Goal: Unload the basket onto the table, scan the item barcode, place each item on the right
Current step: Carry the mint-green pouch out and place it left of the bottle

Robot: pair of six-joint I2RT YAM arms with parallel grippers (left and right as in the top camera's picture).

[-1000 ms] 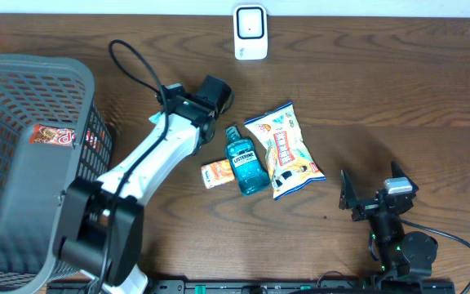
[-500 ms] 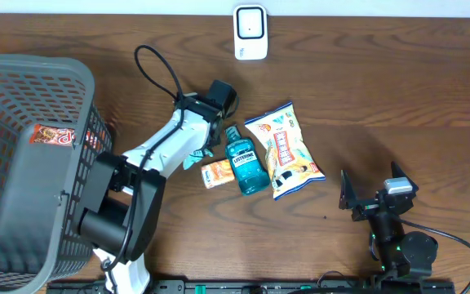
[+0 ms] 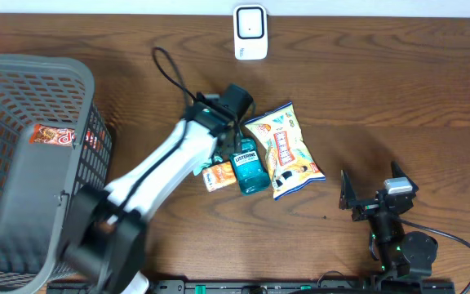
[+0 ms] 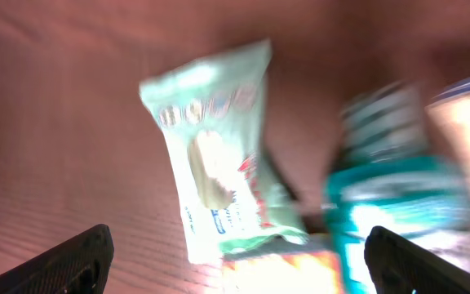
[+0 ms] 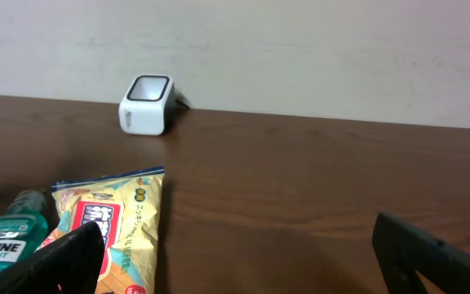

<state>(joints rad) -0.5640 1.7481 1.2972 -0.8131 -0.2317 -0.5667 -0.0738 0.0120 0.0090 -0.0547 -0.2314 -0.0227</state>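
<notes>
Overhead: the left arm (image 3: 174, 159) stretches slantwise across the dark wooden worktop (image 3: 398, 98), its head over the cluster of items at the centre. There lie a blue-green mouthwash bottle (image 3: 250, 167), a yellow snack bag (image 3: 284, 151) just beside it and a small orange packet (image 3: 216, 175) touching the bottle. The white box-shaped barcode scanner (image 3: 250, 33) stands well apart at the far edge. The right arm (image 3: 386, 214) sits folded low near the front edge.

Left wrist: blurred, yet the jaws stand wide and empty above what seems a pale green wrapper (image 4: 210, 155) beside the bottle. Releasing the wrapper looks to be the step in hand; next the arm must head back to the basket.

Right wrist: jaws released wide, holding nothing, facing the scanner
</notes>
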